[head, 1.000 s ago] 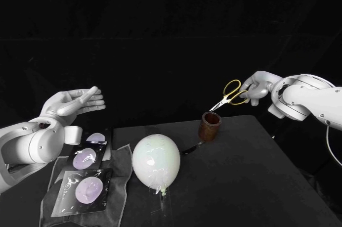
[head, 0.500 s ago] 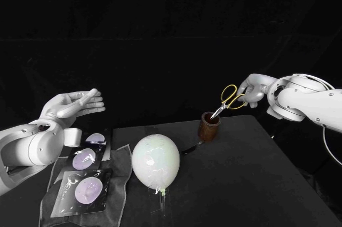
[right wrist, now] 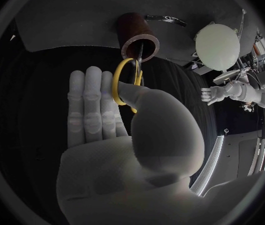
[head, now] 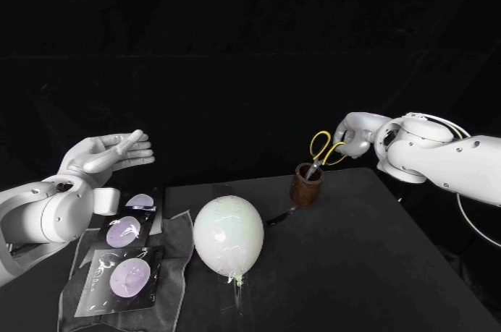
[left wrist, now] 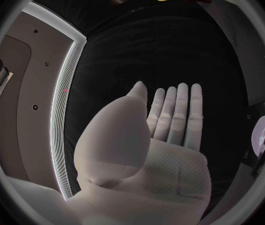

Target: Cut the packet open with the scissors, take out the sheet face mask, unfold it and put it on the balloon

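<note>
My right hand [head: 356,138] pinches the yellow-handled scissors [head: 326,150] between thumb and fingers [right wrist: 92,107]. The scissors stand blades down inside the brown cup [head: 307,186]; in the right wrist view the yellow loop [right wrist: 124,81] sits just above the cup's mouth [right wrist: 139,37]. A pale, glossy balloon [head: 228,234] lies on the black table [head: 355,267], left of the cup. Dark packets [head: 125,270] with pale round prints lie at the table's left side. My left hand [head: 108,152] is raised above them, flat and open, holding nothing [left wrist: 167,135].
The small white piece by the packets is part of my left wrist. A thin dark object [head: 278,218] lies at the cup's foot. Bare table stretches to the right of the balloon and toward the front edge.
My right hand moved left and down, bringing the scissors from above the cup into it, blades first. The left hand, balloon and packets have not moved.
</note>
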